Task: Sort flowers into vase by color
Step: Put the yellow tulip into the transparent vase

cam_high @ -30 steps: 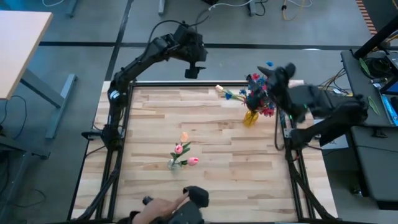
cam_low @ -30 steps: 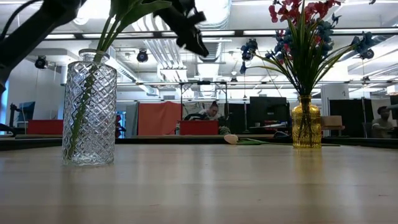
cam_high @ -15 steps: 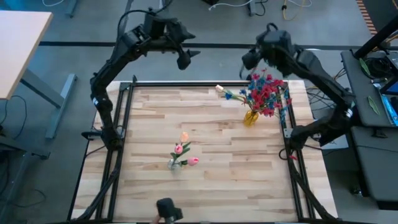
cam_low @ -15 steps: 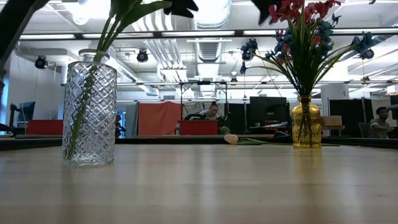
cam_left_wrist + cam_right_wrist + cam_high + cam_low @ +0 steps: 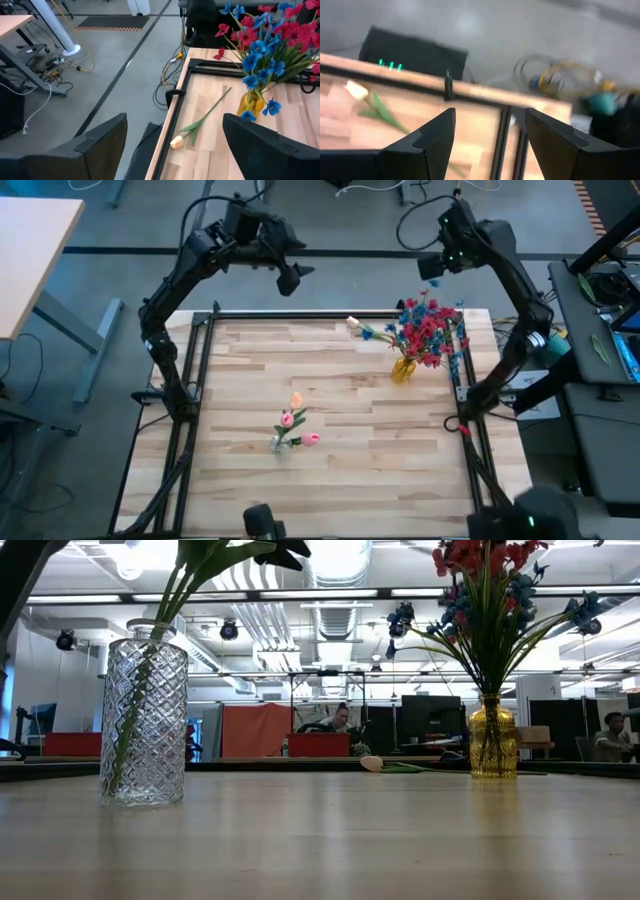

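While the red and blue flowers (image 5: pixel 425 332) stand bunched in the yellow vase (image 5: pixel 403 368) near the far right corner of the worktop (image 5: pixel 330 410), one cream tulip (image 5: pixel 353 323) lies flat just beside them, along the far edge, its stem pointing toward the vase. Nearer the middle, the pink and peach buds (image 5: pixel 295 420) sit in the clear glass vase (image 5: pixel 279 443), well apart from the yellow one. None of these has shifted since a second ago.

What has changed is the arms. The right tool (image 5: pixel 432 268), which a second ago hung close over the red and blue bunch, has swung away and now sits beyond the far edge of the worktop, its fingers (image 5: pixel 432 137) spread wide and holding nothing. The left tool (image 5: pixel 291 277) has also drawn back and to the left, beyond the far edge, its fingers (image 5: pixel 100 145) wide apart and empty. At the near edge, the figure seen earlier has gone; dark shapes (image 5: pixel 262 522) show there now.
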Available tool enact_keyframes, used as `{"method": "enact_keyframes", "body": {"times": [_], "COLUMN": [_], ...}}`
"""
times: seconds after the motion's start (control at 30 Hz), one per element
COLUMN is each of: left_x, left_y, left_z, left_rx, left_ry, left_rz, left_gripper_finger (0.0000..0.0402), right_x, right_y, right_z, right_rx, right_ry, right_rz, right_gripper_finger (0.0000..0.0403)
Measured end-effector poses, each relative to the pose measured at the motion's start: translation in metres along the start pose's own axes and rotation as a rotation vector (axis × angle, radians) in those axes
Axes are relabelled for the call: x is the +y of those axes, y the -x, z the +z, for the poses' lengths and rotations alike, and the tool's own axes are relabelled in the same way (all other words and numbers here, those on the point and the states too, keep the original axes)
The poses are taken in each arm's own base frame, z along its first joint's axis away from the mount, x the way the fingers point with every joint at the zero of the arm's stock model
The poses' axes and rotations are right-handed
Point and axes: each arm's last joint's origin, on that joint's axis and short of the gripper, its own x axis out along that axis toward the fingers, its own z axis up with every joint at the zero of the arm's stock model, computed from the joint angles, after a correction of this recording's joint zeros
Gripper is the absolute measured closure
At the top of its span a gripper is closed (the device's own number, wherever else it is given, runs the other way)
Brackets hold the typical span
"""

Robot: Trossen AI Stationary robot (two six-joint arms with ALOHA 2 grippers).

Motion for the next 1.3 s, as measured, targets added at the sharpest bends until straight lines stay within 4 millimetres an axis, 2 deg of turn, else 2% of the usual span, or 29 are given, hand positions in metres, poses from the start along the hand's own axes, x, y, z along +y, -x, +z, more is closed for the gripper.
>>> {"method": "enact_keyframes", "body": {"times": [0.13,0.33,0.47,0.7,1.03,1.3], "left_x": [0.000,-0.001,-0.001,-0.002,-0.001,-0.001], "left_y": [-0.001,-0.001,-0.001,-0.001,-0.002,-0.002], "left_z": [-0.001,-0.004,-0.005,-0.006,-0.006,-0.006], "left_rx": [0.003,0.034,0.047,0.054,0.054,0.053], "left_ry": [0.001,0.007,0.009,0.012,0.013,0.013], "left_rz": [-0.001,-0.011,-0.015,-0.017,-0.017,-0.016], "left_gripper_finger": [0.0092,0.0092,0.0092,0.0092,0.0092,0.0092], "right_x": [-0.014,-0.028,-0.035,-0.029,-0.022,-0.017], "right_y": [-0.035,-0.075,-0.093,-0.117,-0.150,-0.179], "right_z": [0.004,0.008,0.008,-0.004,-0.015,-0.027], "right_rx": [0.114,0.215,0.262,0.351,0.338,0.301], "right_ry": [-0.059,-0.108,-0.123,-0.080,-0.068,-0.020], "right_rz": [0.022,0.028,0.012,0.084,0.179,0.264], "right_gripper_finger": [0.0175,0.0199,0.0219,0.0246,0.0275,0.0276]}}
